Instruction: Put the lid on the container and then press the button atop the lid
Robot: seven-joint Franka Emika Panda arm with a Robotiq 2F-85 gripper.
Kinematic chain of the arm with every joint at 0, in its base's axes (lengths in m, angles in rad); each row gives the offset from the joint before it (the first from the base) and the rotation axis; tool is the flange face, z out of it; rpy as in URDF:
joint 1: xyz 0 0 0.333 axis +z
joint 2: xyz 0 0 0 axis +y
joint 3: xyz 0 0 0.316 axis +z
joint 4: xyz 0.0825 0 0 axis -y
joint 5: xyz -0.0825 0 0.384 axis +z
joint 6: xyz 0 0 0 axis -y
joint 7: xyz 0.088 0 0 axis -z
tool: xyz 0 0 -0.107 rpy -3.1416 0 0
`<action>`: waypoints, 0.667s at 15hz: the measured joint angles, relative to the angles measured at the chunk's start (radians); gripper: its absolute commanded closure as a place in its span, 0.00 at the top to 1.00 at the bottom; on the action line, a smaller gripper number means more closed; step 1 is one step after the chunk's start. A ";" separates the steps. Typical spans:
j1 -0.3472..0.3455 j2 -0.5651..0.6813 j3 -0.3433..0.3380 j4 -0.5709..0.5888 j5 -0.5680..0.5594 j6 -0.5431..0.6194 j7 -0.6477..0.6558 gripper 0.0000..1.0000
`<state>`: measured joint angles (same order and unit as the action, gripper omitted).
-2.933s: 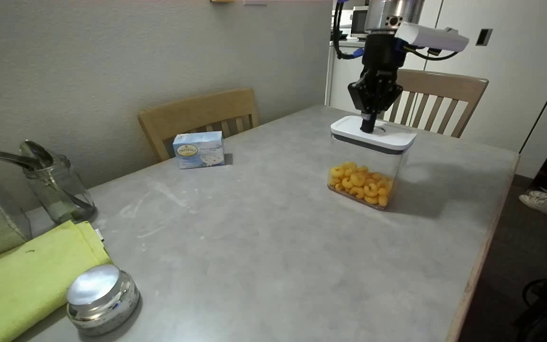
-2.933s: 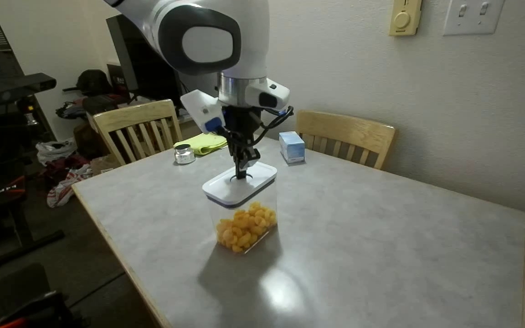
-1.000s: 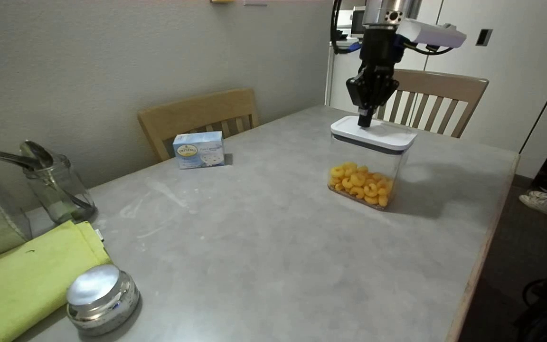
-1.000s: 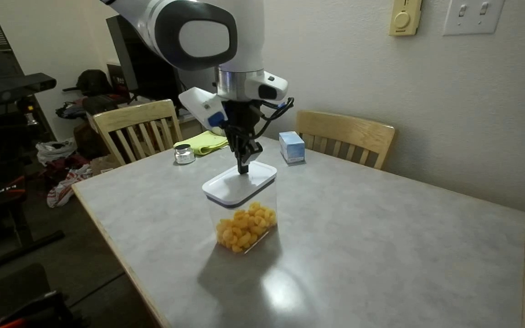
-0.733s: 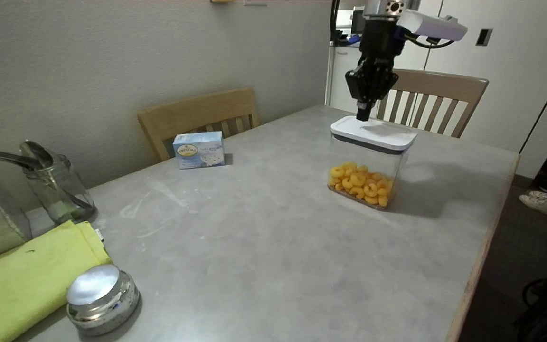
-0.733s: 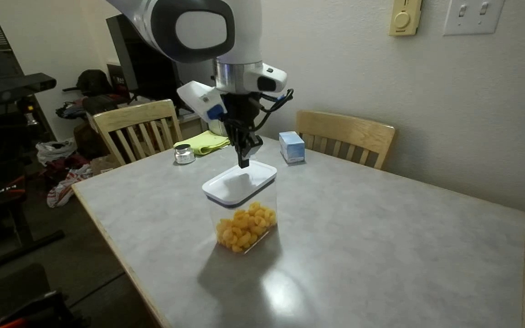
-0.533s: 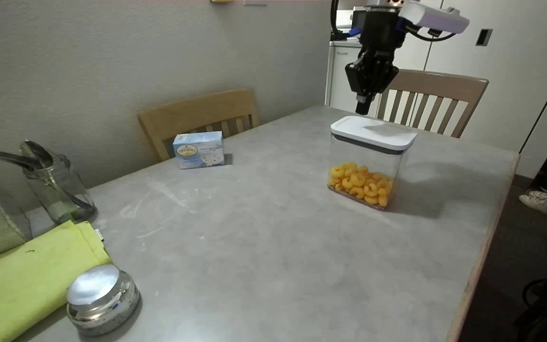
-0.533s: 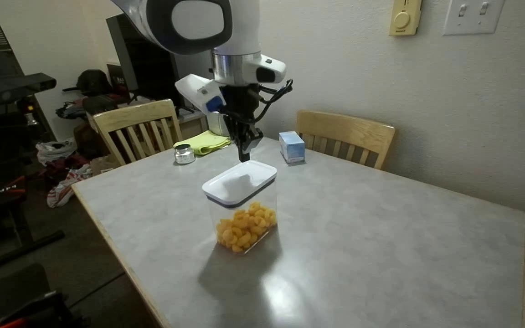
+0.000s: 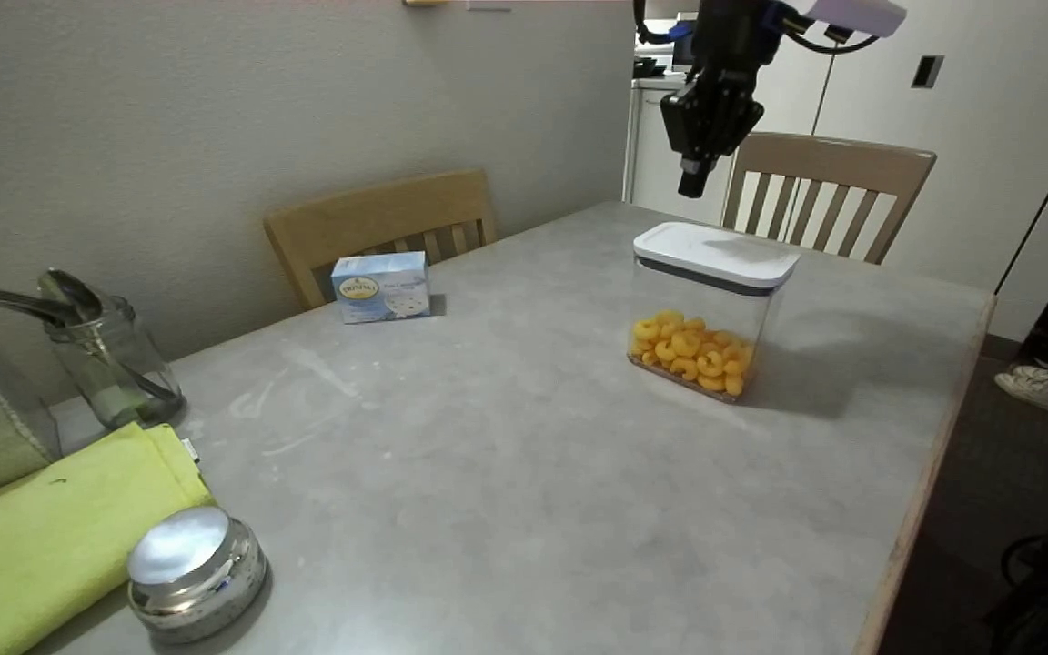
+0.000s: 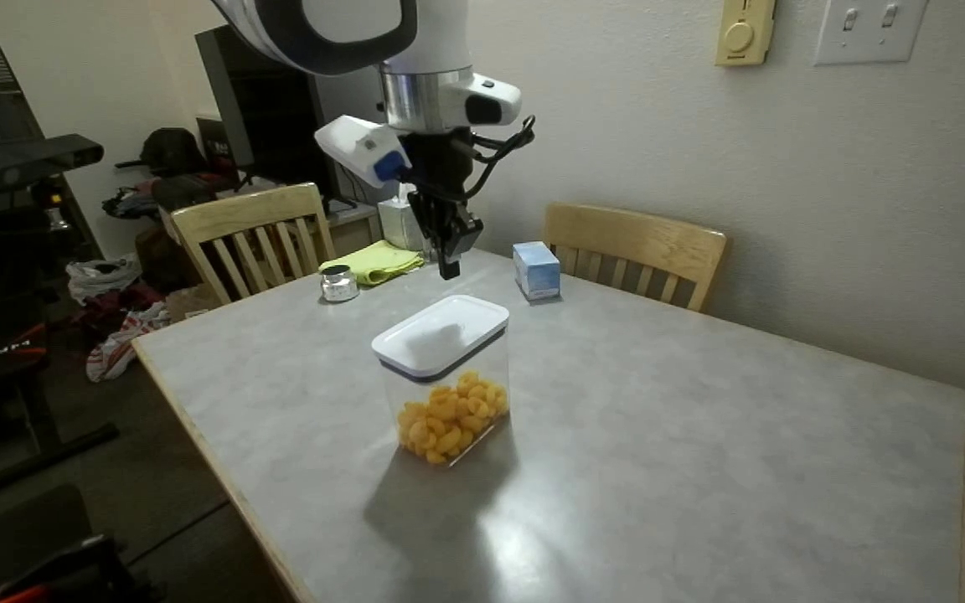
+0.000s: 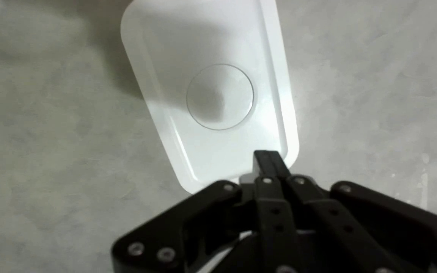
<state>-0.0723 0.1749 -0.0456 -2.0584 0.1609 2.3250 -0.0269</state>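
Note:
The white lid sits flat on the clear container in both exterior views. Yellow-orange food pieces lie in the container's lower part. In the wrist view the lid shows the round button as a thin circle that looks level with the lid top. My gripper is shut and empty, apart from the lid and above it. In the wrist view the gripper appears over a rounded corner of the lid, off the button.
A blue-and-white box stands near a chair. A round metal tin, a yellow cloth and a glass jar with cutlery are at the table's far end from the container. Another chair stands behind the container.
My shut gripper was at the lid's centre; it has risen away from the lid. A ring outline round the fingertip no longer shows in the exterior views. Lid and container stayed in place.

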 measured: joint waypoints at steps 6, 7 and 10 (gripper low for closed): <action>0.002 -0.008 0.000 0.000 -0.001 0.000 0.000 0.61; 0.002 -0.008 0.000 0.000 -0.001 0.000 0.000 0.69; 0.002 -0.011 0.000 0.000 -0.001 0.000 0.000 0.89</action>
<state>-0.0707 0.1637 -0.0456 -2.0585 0.1601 2.3250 -0.0269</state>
